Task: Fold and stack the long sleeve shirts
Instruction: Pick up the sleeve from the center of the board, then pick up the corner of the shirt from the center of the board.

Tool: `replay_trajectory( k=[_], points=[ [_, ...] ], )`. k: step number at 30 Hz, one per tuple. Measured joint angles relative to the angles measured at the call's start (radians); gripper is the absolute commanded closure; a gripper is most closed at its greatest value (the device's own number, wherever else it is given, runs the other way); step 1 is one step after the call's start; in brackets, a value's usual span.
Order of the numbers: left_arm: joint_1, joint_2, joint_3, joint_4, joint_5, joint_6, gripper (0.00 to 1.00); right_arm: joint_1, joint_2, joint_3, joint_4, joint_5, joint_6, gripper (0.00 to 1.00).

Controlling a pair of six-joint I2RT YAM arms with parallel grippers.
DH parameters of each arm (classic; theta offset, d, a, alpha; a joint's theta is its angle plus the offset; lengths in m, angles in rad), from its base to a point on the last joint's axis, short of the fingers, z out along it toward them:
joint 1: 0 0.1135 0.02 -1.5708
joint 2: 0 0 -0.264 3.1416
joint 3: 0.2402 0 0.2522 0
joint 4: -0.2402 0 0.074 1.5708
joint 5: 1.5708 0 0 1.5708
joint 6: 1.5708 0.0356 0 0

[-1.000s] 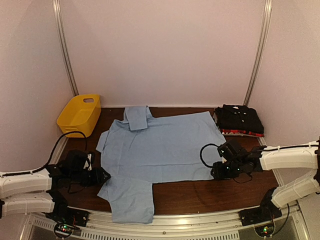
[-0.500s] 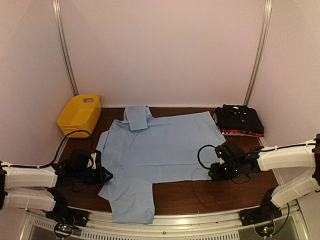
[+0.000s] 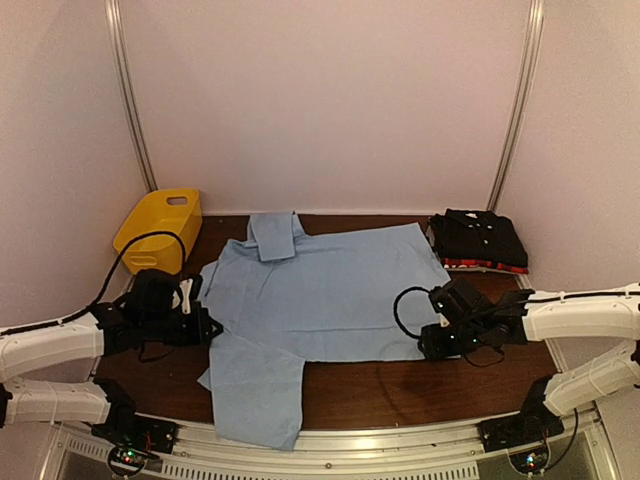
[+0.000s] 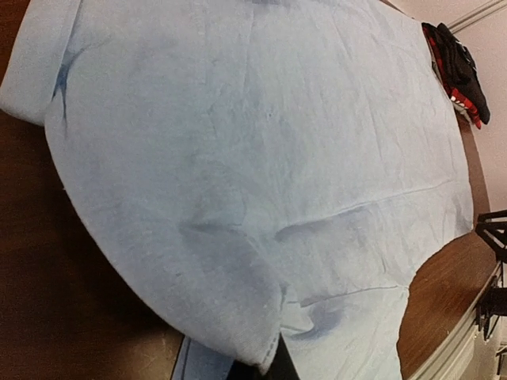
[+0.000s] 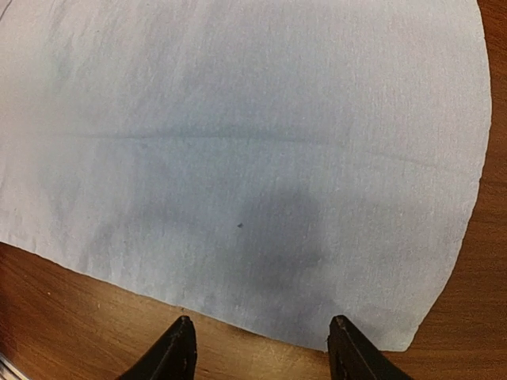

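A light blue long sleeve shirt (image 3: 320, 290) lies spread flat on the brown table (image 3: 380, 390), collar toward the left, one sleeve hanging over the near edge. My left gripper (image 3: 205, 328) is shut on the shirt's left edge (image 4: 261, 352), and the cloth bunches up from the pinch. My right gripper (image 5: 261, 348) stands open just off the shirt's right hem (image 5: 261, 317), nothing between its fingers (image 5: 178, 352). A folded black shirt (image 3: 480, 238) rests on a red-edged one (image 3: 485, 266) at the back right.
A yellow plastic basket (image 3: 158, 230) stands at the back left. White walls close the table in on three sides. The metal rail (image 3: 330, 452) with the arm bases runs along the near edge. A black cable (image 3: 405, 305) loops by the right gripper.
My left gripper moved in to the shirt's left edge and shut on it, drawing the cloth slightly. The right gripper crept a little closer to the hem and stays open.
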Motion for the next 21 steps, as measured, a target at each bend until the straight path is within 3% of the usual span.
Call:
replay_trajectory(
  k=[13,21],
  points=[
    [0.2,0.001,0.103,-0.122,0.056,0.092,1.0,0.152,0.014,0.033,-0.063,0.097,-0.051,0.33],
    [0.224,0.025,0.129,-0.128,0.078,0.129,1.0,0.273,0.135,0.07,-0.067,0.151,-0.08,0.34]
  ],
)
